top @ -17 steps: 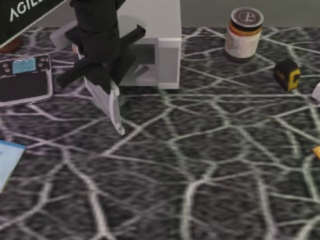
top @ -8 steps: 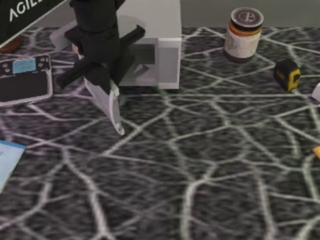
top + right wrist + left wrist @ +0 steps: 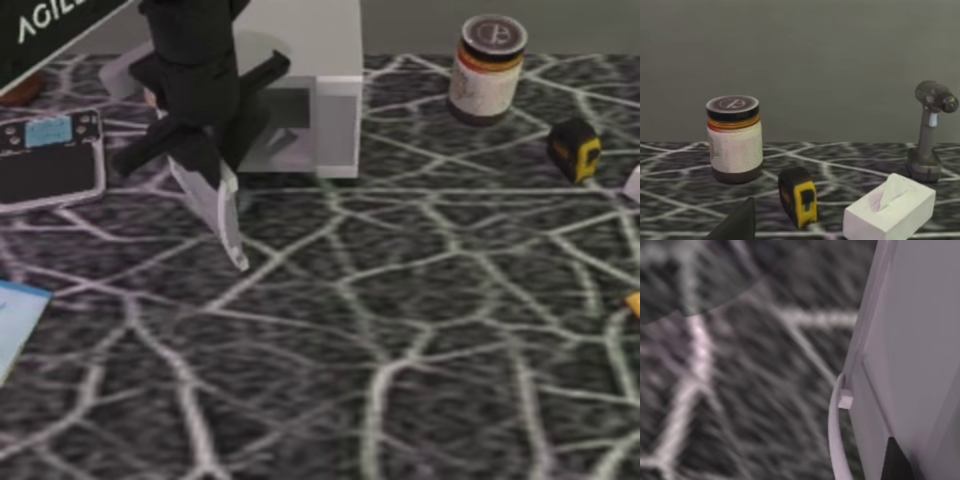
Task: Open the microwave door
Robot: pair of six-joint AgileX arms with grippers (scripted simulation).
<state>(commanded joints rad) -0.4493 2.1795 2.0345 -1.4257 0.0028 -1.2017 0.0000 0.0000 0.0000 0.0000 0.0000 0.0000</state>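
The tabletop (image 3: 420, 330), dark with a pale web of veins, is seen from above. At its far left stands the microwave (image 3: 305, 70), its dark cavity exposed just to the right of the left hand (image 3: 195, 160). The microwave door (image 3: 215, 215) is swung well out toward the near side, edge-on from above, and lies directly under and in front of the left hand, touching it or nearly so (the exact contact is hidden by the arm). In the left wrist view the door panel (image 3: 910, 355) fills one side, with the pale handle strip (image 3: 835, 440) curving along its edge.

The left arm is reached down steeply over the microwave's front, its hand set at the door's upper edge; whether the hand is clenched or released cannot be told. The right hand is out of the top view, and only a dark tip (image 3: 737, 222) is caught in its own wrist view.

Compared with the frame one second ago, the door and left arm have barely shifted, if at all.

Well right of the left hand stand a jar (image 3: 487, 68) and a yellow tape measure (image 3: 574, 150); to its left lies a flat dark device (image 3: 48, 160).
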